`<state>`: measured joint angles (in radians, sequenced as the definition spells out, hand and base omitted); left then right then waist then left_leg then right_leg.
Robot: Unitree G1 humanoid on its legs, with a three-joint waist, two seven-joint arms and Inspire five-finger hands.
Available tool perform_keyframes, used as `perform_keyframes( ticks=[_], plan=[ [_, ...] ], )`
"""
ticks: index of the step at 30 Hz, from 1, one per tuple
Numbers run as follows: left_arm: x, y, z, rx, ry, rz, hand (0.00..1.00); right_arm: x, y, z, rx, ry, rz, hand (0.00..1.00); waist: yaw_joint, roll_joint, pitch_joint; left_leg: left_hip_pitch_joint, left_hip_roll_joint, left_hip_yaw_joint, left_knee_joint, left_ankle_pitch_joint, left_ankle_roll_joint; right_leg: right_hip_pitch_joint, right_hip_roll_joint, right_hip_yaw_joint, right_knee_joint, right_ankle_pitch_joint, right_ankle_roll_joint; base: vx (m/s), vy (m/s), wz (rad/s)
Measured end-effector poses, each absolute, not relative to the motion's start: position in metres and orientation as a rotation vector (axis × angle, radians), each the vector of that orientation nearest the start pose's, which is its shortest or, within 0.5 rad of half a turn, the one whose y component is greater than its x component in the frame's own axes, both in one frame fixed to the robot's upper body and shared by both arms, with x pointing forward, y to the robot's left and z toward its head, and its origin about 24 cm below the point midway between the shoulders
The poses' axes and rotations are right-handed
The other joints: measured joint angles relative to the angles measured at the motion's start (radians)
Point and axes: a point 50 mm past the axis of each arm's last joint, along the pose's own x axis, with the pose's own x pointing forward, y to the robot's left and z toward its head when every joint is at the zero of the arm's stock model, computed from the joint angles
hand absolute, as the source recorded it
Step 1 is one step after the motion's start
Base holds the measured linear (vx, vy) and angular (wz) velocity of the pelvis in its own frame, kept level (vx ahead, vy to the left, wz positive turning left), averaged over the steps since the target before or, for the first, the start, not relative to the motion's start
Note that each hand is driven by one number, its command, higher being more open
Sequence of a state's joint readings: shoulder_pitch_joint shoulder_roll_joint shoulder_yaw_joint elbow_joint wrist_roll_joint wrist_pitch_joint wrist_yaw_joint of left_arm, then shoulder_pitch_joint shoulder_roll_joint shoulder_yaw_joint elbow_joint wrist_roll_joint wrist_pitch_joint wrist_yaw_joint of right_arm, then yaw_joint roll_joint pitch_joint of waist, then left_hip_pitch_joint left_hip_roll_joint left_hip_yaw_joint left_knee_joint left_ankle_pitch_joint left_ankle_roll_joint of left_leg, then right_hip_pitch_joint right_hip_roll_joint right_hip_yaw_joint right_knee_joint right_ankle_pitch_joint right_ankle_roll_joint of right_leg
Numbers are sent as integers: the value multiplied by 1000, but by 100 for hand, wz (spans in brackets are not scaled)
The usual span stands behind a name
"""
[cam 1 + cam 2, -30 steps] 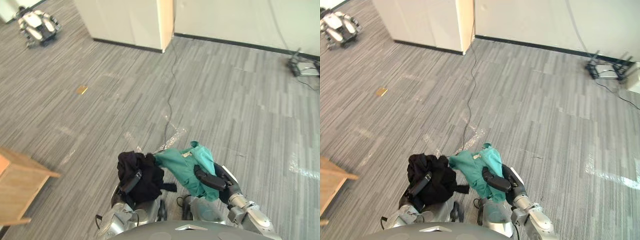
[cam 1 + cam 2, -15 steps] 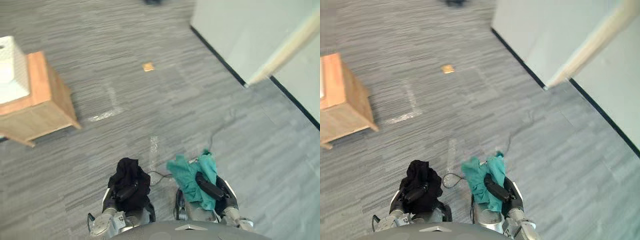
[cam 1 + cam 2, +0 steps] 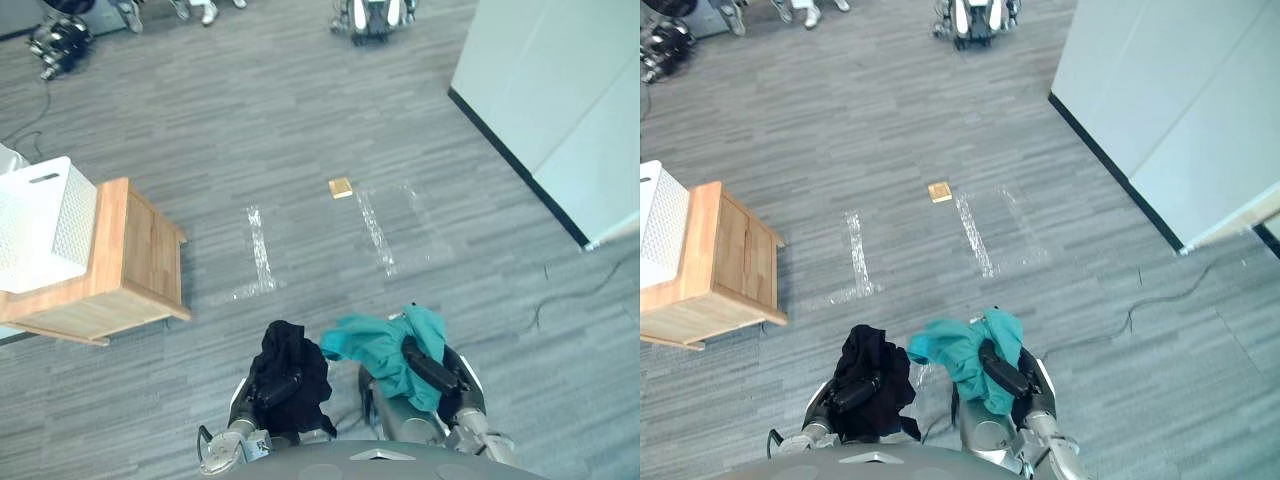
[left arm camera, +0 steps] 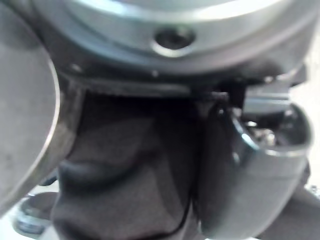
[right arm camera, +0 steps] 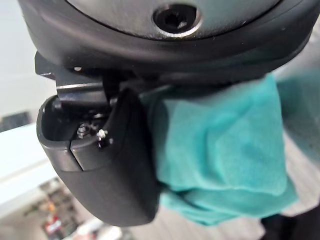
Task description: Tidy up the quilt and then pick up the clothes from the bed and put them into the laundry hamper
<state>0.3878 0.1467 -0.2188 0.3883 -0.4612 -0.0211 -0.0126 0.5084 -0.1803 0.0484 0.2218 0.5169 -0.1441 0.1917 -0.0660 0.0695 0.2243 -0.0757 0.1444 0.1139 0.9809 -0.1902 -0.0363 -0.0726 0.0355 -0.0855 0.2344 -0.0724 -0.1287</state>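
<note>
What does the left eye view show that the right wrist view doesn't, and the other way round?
Left eye alone: the left hand clutching black clothes, and a white hamper on a wooden stand to the robot's left. Right wrist alone: the thumb pressed into the teal clothes, close up. Both: the right hand gripping those teal clothes.

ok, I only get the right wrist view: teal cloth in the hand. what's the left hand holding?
Observer: The left hand is shut on a black garment, low in front of the body.
Operator: hamper in sight?
Observer: Yes, a white hamper sits on a wooden stand, ahead to the robot's left, away from both hands.
Operator: teal cloth hanging loose?
Observer: The teal cloth is bunched over the right hand, with one loose end pointing toward the black garment.
</note>
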Motion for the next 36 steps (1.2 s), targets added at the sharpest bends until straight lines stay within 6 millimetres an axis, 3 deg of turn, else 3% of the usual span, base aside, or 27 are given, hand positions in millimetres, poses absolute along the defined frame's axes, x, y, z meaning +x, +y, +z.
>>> perform_keyframes(
  ticks=[1, 3, 5, 6, 7, 8, 9, 11, 12, 13, 14, 15, 16, 17, 18, 20, 22, 25, 26, 27, 29, 30, 32, 34, 36],
  plan=[
    [106, 157, -107, -320, 748, 41, 0, 99, -205, -74, 351, 506, -90, 0, 8, 3, -2, -62, -27, 23, -63, -50, 3, 51, 2, 1, -35, -20, -15, 519, -223, -11],
    [108, 156, -103, -331, 715, 35, 0, 100, -210, -72, 334, 501, -78, 0, 12, 3, -2, -139, -67, 94, -233, -76, 7, 118, -1, 0, -75, -54, -28, 348, -94, -14],
    [108, 154, -100, -345, 695, 39, 0, 101, -213, -71, 321, 497, -61, 0, 15, 4, -2, -179, -84, 210, -461, -52, -3, 185, -1, -15, -120, -79, -14, 452, -79, -6],
    [106, 152, -99, -351, 690, 43, 0, 97, -212, -71, 304, 508, -43, 0, 15, 5, -2, -185, -84, 319, -587, -1, -3, 237, 2, -37, -146, -95, 29, 621, -68, 11],
    [106, 151, -98, -351, 687, 48, 0, 96, -212, -72, 288, 517, -30, 0, 14, 5, -3, -188, -83, 367, -625, 20, 3, 263, 5, -50, -152, -110, 57, 558, -32, 31],
    [106, 150, -97, -350, 685, 55, 0, 93, -211, -73, 282, 532, -10, 0, 18, 2, -4, -197, -84, 451, -658, 39, 22, 310, 6, -70, -147, -154, 112, 732, 4, 33],
    [107, 149, -96, -347, 680, 62, 0, 93, -208, -73, 260, 540, 20, 0, 29, -5, -11, -197, -92, 503, -671, 56, 51, 347, 2, -79, -136, -196, 156, 637, 6, 18],
    [108, 145, -97, -360, 684, 84, 0, 101, -204, -73, 230, 537, 72, 0, 49, -11, -26, -190, -115, 498, -676, 141, 215, 313, -13, -98, 15, -252, 204, 666, 6, 4],
    [108, 146, -99, -353, 698, 110, 0, 114, -192, -72, 214, 521, 137, 0, 42, -39, -43, -152, -152, 473, -699, 123, 279, 176, -78, -124, 358, -251, 230, 668, 20, 37],
    [109, 149, -98, -334, 695, 110, 0, 121, -181, -72, 220, 507, 175, 0, 36, -72, -42, -129, -182, 451, -704, 103, 273, 83, -131, -129, 590, -208, 274, 786, 27, 63],
    [110, 150, -99, -319, 702, 107, 0, 125, -175, -71, 232, 498, 192, 0, 31, -90, -39, -105, -203, 425, -704, 90, 271, 41, -162, -134, 705, -211, 266, 512, 2, 99],
    [112, 151, -101, -278, 715, 91, 0, 131, -165, -71, 247, 486, 215, 0, 30, -99, -28, -41, -225, 367, -708, 67, 267, 0, -206, -144, 852, -234, 224, 633, -38, 136],
    [109, 153, -105, -263, 736, 100, 0, 136, -158, -71, 246, 482, 247, 0, 31, -92, -22, 28, -230, 292, -724, 61, 263, -17, -227, -155, 878, -255, 188, 580, -106, 139],
    [108, 154, -106, -258, 744, 108, 0, 137, -154, -70, 242, 479, 267, 0, 31, -86, -19, 63, -230, 254, -737, 61, 263, -26, -227, -154, 862, -263, 174, 625, -161, 148],
    [106, 157, -106, -244, 750, 116, 0, 138, -147, -69, 234, 466, 295, 0, 30, -70, -17, 114, -227, 180, -763, 61, 262, -57, -223, -143, 795, -273, 165, 560, -220, 164],
    [109, 165, -105, -218, 739, 116, 0, 139, -138, -66, 243, 447, 325, 0, 17, -69, -18, 158, -221, 64, -798, 50, 240, -129, -203, -87, 623, -274, 165, 422, -240, 183],
    [113, 171, -104, -195, 736, 112, 0, 140, -132, -64, 253, 438, 338, 0, 4, -72, -16, 173, -218, -55, -806, 29, 203, -195, -169, 38, 405, -248, 197, 335, -305, 167],
    [103, 179, -110, -172, 786, 112, 0, 135, -131, -67, 254, 469, 332, 0, -23, -72, -18, 189, -216, -257, -740, -42, 130, -197, -126, 290, 134, -115, 250, 345, -438, 189],
    [95, 184, -111, -161, 810, 114, 0, 132, -127, -69, 259, 485, 332, 0, -22, -88, -27, 188, -223, -313, -683, -94, 99, -176, -124, 345, 81, -48, 252, 351, -530, 193],
    [86, 192, -113, -144, 837, 121, 0, 130, -122, -70, 264, 497, 349, 0, -14, -108, -42, 190, -223, -343, -627, -151, 61, -165, -130, 350, 108, 21, 285, 390, -620, 151],
    [79, 182, -117, -182, 873, 122, 0, 137, -130, -69, 221, 498, 343, 0, 1, -40, -54, 175, -136, -304, -599, -170, 22, -137, -98, 239, 126, -9, 231, 311, -505, 124],
    [78, 177, -116, -206, 864, 108, 0, 141, -133, -68, 204, 490, 349, 0, 10, -10, -69, 174, -99, -277, -631, -150, -7, -126, -92, 186, 124, -22, 210, 181, -276, 114],
    [80, 173, -113, -230, 844, 91, 0, 149, -132, -64, 193, 464, 365, 0, 21, -15, -67, 198, -74, -265, -713, -90, -42, -95, -96, 128, 107, -30, 195, 141, -327, 109],
    [85, 167, -112, -241, 832, 42, 0, 158, -132, -60, 187, 439, 369, 0, 17, -16, -67, 205, -42, -191, -765, -39, -44, -48, -114, 45, 66, -30, 175, 90, -277, 118],
    [90, 152, -111, -254, 830, -87, 0, 162, -141, -58, 188, 429, 302, 0, -14, -20, -66, 206, -26, -3, -813, 4, -39, 21, -152, -86, 29, -31, 172, 24, -144, 164]
  ],
)
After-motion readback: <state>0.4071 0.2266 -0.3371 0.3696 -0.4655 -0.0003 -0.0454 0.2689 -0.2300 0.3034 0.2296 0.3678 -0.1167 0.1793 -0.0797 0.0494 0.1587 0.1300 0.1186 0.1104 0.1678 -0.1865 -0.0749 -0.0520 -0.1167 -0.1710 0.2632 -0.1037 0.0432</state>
